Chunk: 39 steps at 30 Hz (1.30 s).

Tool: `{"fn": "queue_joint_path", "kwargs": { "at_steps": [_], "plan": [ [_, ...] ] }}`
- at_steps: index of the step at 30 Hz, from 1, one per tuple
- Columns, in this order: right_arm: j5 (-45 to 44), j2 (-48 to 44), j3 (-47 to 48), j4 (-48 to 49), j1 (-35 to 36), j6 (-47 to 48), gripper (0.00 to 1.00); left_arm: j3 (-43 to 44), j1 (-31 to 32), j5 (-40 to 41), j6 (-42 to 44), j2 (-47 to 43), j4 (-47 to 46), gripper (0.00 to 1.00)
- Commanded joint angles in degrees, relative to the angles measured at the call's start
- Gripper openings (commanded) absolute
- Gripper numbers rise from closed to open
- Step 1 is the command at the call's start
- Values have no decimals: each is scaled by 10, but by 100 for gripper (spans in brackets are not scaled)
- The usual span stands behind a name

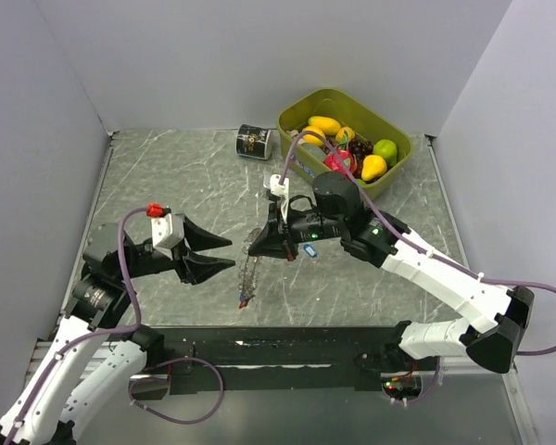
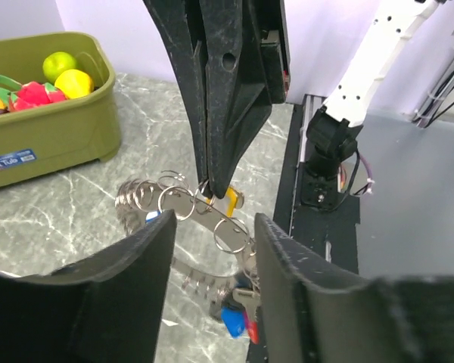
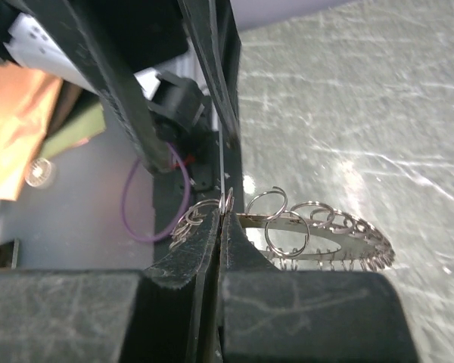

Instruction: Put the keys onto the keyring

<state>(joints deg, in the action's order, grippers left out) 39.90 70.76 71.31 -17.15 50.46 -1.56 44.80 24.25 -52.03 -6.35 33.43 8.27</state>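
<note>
Top view: the right claw (image 1: 253, 250) is pinched shut on the keyring (image 1: 248, 276), which hangs below its tips. The left claw (image 1: 230, 253) stands half-spread just beside it, holding nothing.

Left wrist view: the keyring shows between that claw's fingers, and the keys (image 2: 231, 319) dangle lowest.

Right wrist view: the keyring juts sideways from the closed tips.

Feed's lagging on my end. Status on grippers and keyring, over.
Right gripper shut on keyring, ring hanging from it. Left gripper open alongside, not gripping. Tagged keys dangle at its low end. Can, fruit bin far behind.
</note>
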Motion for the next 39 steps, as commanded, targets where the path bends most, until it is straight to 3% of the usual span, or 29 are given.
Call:
{"fn": "queue_joint_path", "kwargs": {
  "at_steps": [1, 10, 16, 20, 39],
  "plan": [
    [-5, 8, 58, -77, -5, 67, 0, 50, 2, -11, 39, 29, 62, 55],
    [69, 79, 136, -226, -5, 156, 0, 136, 2, -69, 136, 131, 170, 55],
    [90, 87, 136, -237, -5, 168, 0, 179, 5, -104, 187, 177, 235, 48],
    [93, 87, 131, -229, -5, 167, 0, 187, 18, -111, 199, 198, 251, 36],
    [88, 70, 110, -191, -11, 150, 0, 188, 90, -47, 229, 248, 302, 29]
  ]
}}
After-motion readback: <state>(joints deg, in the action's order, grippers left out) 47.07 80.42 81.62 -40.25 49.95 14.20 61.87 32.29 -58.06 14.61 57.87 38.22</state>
